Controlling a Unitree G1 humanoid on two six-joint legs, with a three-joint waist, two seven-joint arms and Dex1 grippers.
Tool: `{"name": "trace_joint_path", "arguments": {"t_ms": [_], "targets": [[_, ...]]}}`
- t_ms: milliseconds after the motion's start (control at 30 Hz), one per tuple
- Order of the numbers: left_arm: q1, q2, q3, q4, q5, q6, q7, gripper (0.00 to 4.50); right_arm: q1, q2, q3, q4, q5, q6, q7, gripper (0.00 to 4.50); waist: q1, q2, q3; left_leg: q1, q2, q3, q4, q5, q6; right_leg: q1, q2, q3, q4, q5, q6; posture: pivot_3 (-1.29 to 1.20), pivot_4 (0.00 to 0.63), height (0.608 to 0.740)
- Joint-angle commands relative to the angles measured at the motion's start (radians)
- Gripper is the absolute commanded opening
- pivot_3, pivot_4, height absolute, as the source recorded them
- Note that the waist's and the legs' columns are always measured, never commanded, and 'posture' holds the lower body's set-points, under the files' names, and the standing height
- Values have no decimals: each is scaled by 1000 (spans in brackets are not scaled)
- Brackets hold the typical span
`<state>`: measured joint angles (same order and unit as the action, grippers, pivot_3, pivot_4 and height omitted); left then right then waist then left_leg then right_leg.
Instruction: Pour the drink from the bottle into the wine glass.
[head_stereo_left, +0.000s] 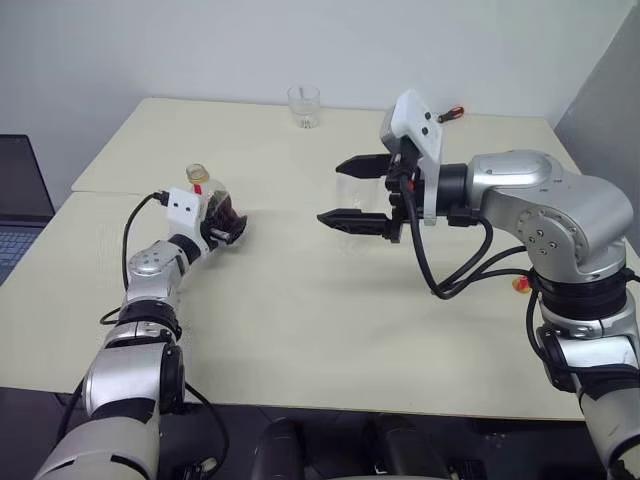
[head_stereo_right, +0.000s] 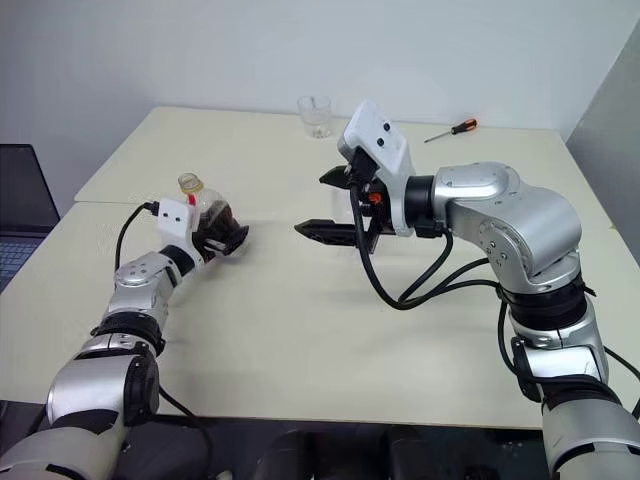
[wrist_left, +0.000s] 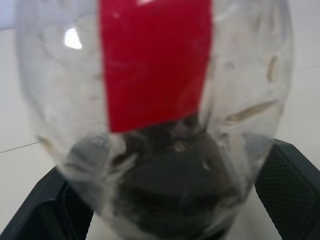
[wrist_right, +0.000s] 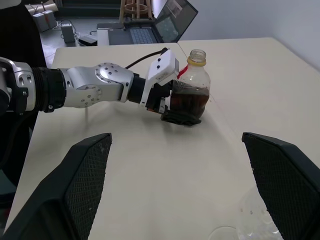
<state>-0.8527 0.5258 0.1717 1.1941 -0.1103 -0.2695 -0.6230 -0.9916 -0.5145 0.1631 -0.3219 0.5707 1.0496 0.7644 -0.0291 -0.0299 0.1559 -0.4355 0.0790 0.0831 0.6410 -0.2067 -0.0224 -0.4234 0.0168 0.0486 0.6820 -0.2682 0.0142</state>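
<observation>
The bottle stands upright on the table, uncapped mouth pointing up, dark drink low inside. The left gripper brackets its body, fingers spread. The right gripper, fingers spread, hovers around the upright wine glass.

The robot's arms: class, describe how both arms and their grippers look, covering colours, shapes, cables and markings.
Both arms are built of rounded silver-grey segments joined by black rings, with loose black cables looping alongside. The left gripper and right gripper each have two flat black fingers with a fine meshed texture, and a white box-shaped camera housing sits on each wrist. A small red-orange detail shows beside the right wrist.
</observation>
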Motion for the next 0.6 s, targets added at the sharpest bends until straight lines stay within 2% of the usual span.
{"name": "trace_joint_path", "arguments": {"t_ms": [33, 67, 367, 433, 600], "targets": [[-49, 5, 10, 14, 3, -34, -11, 4104, -6, -19, -10, -35, -4, -2, -7, 4500, 0, 0, 0, 0, 0, 0, 0, 0, 0, 0, 0, 0, 0, 0, 0, 0, 150, 740], [-55, 6, 12, 20, 3, -35, -12, 3893, -5, -20, -9, -38, -3, -1, -9, 4500, 0, 0, 0, 0, 0, 0, 0, 0, 0, 0, 0, 0, 0, 0, 0, 0, 150, 740], [-87, 3, 9, 46, 12, -52, -12, 1008, 4, -34, -19, -54, -5, 3, -36, 4500, -1, 0, 0, 0, 0, 0, 0, 0, 0, 0, 0, -1, 0, 0, 0, 0, 150, 740], [-91, 4, 11, 47, 12, -53, -14, 700, 6, -36, -21, -56, -4, 4, -42, 4500, 0, 0, 0, 0, 0, 0, 0, 0, 0, 0, 0, -1, 0, 0, 0, 0, 150, 740], [-127, 12, 6, 10, 7, -45, -63, 690, 59, -78, -56, -80, -12, 0, -63, 4500, 0, -1, 0, -1, 0, -1, 0, 0, 0, 0, 0, -1, 0, 0, 0, 0, 150, 740]]}}
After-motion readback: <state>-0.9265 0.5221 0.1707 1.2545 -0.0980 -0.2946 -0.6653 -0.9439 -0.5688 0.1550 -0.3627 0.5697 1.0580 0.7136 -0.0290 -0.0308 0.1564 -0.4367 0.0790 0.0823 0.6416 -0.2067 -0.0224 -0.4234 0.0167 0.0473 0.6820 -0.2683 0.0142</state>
